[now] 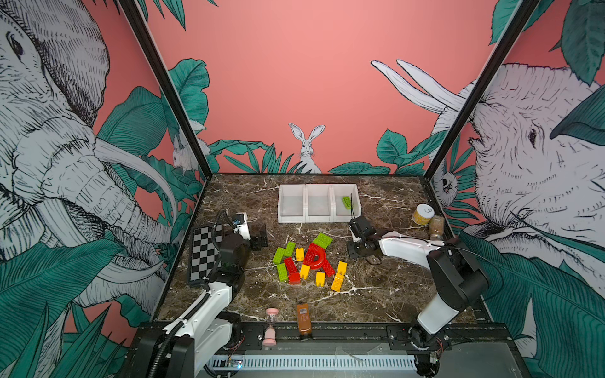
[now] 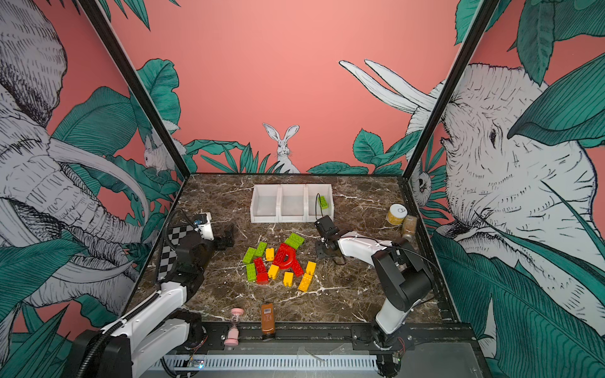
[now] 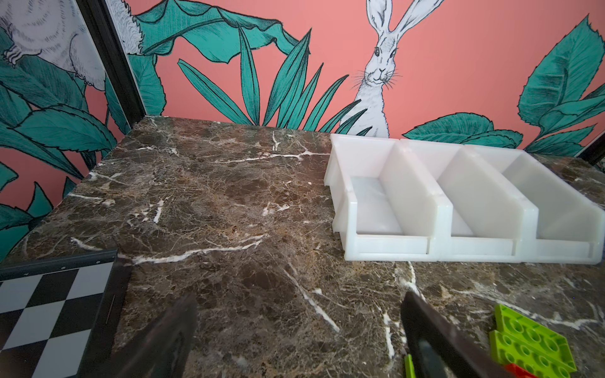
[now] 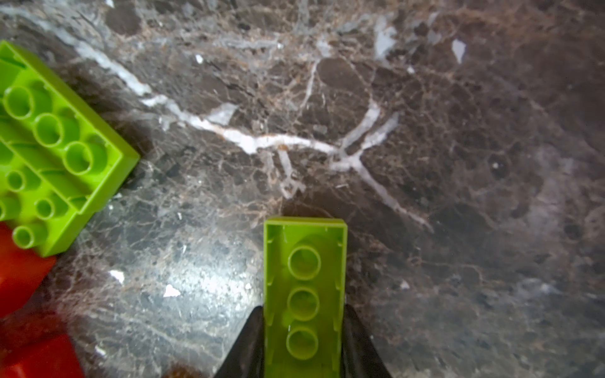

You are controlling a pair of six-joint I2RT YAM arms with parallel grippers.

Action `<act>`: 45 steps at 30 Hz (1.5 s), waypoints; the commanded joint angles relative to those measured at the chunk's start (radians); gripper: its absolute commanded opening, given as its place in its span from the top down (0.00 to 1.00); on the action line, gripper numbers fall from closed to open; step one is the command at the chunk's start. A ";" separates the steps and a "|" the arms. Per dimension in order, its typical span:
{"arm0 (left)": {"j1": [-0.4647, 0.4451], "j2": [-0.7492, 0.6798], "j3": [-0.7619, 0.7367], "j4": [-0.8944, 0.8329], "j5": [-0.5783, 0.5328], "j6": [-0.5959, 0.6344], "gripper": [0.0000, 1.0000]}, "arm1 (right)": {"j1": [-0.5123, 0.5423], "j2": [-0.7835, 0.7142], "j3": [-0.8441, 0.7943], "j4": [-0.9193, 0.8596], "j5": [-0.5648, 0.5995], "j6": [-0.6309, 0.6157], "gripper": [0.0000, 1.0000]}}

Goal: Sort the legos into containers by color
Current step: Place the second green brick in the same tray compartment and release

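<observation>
While nearly all the sorting lies ahead, both top views show a start: one lime green studded brick [image 1: 347, 202] [image 2: 323, 202] lies in the 3 o'clock bin of the three joined white plastic open-top containers [image 1: 319, 220] [image 2: 291, 220], set at 12 o'clock on the table. The other two bins look bare. At table centre sits the unsorted pile of red, yellow and lime green legos [image 1: 311, 263] [image 2: 281, 263], over a dozen, a red arch-shaped piece [image 1: 316, 257] among them. At 3 o'clock of the pile the right gripper [image 1: 356, 253] points down, its load hidden. At 9 o'clock of the pile the left gripper [image 1: 259, 238] hangs spread and empty.

Surface: dark brown, white-veined marble-look tabletop [image 1: 393, 294]. Black-and-white checkered board [image 1: 203, 255] at 9 o'clock; pink hourglass [image 1: 271, 327] and brown bottle [image 1: 303, 320] at 6 o'clock; two jars [image 1: 423, 214] at 2 o'clock. Pink wallpaper [image 1: 307, 147] with elephants, rabbit and leaves.

Left wrist view: fingers wide apart over bare marble, nothing between them; containers beyond.

Right wrist view: the fingers are clamped on both long sides of a narrow lime green brick [image 4: 304, 261], hollow underside toward the camera. Whether it is off the table cannot be told. Likely bound for the bin with the green one.
</observation>
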 commanded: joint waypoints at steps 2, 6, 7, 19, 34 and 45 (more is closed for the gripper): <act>-0.006 -0.021 -0.006 0.004 -0.006 0.006 0.02 | -0.054 -0.104 -0.002 0.001 -0.013 -0.077 0.70; -0.007 -0.022 -0.004 0.001 -0.002 0.006 0.02 | -0.118 -0.133 0.050 0.006 -0.054 -0.139 0.71; -0.006 -0.023 -0.004 0.001 -0.002 0.006 0.02 | -0.126 -0.127 0.074 0.001 -0.059 -0.165 0.71; -0.007 -0.006 0.003 -0.005 -0.007 0.001 0.02 | -0.219 0.116 0.406 0.031 -0.163 -0.315 0.69; -0.007 -0.004 0.003 -0.009 -0.016 0.004 0.02 | -0.231 0.313 0.627 0.054 -0.280 -0.313 0.63; -0.007 -0.005 0.004 -0.008 -0.010 0.003 0.02 | -0.232 0.291 0.621 0.043 -0.272 -0.285 0.44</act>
